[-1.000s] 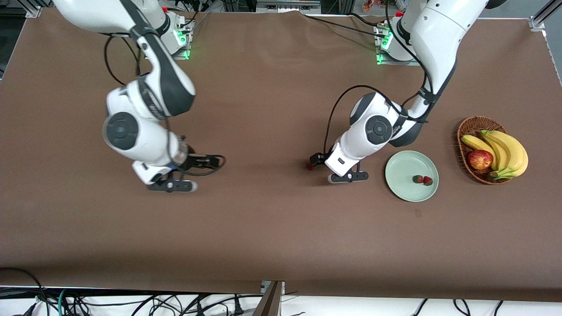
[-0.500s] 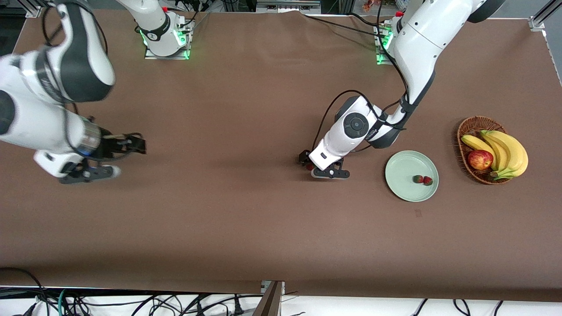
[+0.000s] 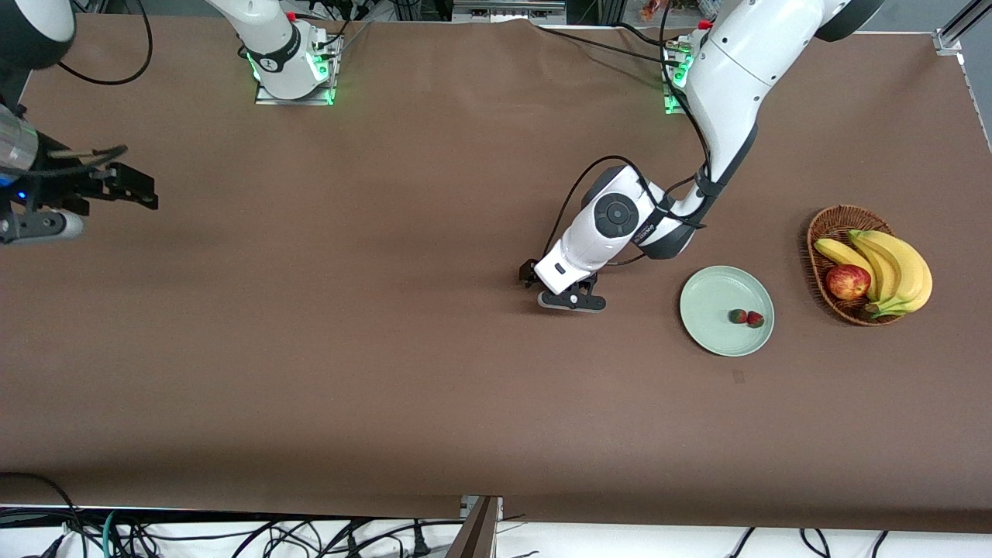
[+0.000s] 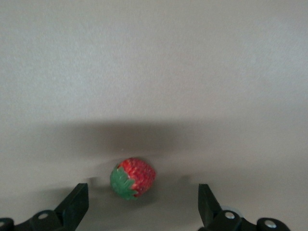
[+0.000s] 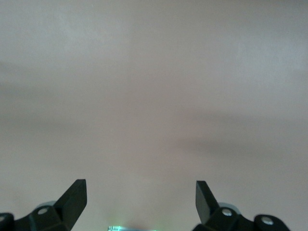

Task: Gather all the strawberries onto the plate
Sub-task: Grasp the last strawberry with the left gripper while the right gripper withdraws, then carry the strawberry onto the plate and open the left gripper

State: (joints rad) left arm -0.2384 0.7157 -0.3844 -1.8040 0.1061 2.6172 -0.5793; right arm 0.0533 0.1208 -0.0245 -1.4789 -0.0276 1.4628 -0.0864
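**One Little Berry Left to Grab**

My left hand [image 4: 139,204] is low over the counter [image 3: 434,372], and its two fingers are spread wide with nothing in them. The last strawberry [image 4: 133,177] lies on the counter right between my fingertips, touching neither one. From the front I cannot see it, because my left hand [image 3: 572,298] covers it.

I think this berry is very light and a bit squashy. If I squeeze hard it may get crushed, so a soft pinch is best. I would take it by its fat red middle, one finger on each side. Its skin looks bumpy with tiny dots, so it should not slip much. Its leafy green cap points off to one side and looks too floppy to hold.

The plate [image 3: 713,341] is near my left hand, toward the left arm's end of the counter. It is round, smooth and pale green. Two strawberries [image 3: 746,317] already sit in it, touching each other.

The counter has a brown, dull, flat cover.

My right hand [image 5: 139,202] waits wide open and empty, well apart from the plate.
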